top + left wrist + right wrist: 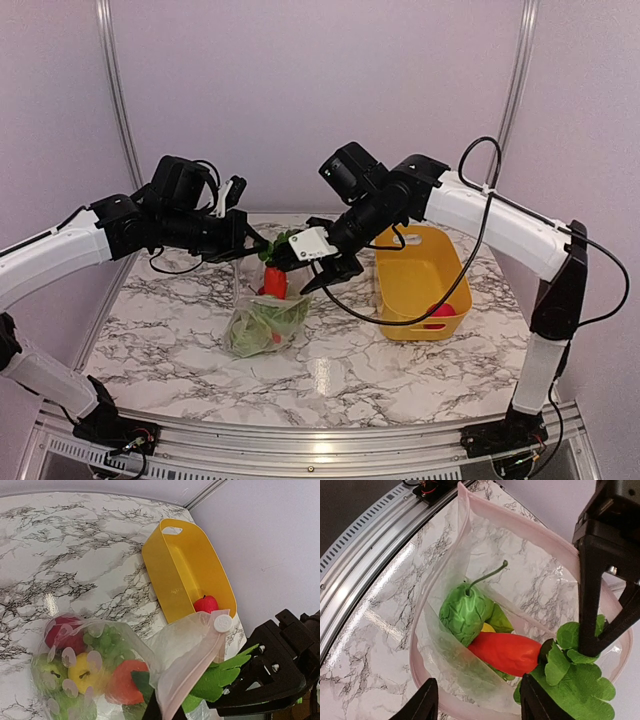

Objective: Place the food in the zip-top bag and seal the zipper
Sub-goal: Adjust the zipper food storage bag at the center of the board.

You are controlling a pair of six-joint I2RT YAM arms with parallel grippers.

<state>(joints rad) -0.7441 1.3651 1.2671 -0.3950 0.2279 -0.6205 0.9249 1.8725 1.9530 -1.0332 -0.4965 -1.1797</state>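
Observation:
The zip-top bag (pixel 264 322) hangs open over the table, and my left gripper (pixel 165 711) is shut on its pinkish zipper (pixel 200 655) strip. Food lies inside: a red apple (pixel 62 632), a yellow lemon (pixel 82 672), green grapes (pixel 102 640) and a crinkled green fruit (pixel 465 610). A long red vegetable (pixel 507 652) with green leaves (pixel 575 680) rests head-down in the mouth, leaves sticking out. My right gripper (pixel 478 690) is open just above the bag's mouth, nothing between its fingers, one finger beside the leaves.
A yellow basket (pixel 395 262) stands right of the bag with one red food item (pixel 440 310) left in it. The left gripper (pixel 250 240) and the right gripper (pixel 322 272) are close together over the bag. Walls close the back and sides.

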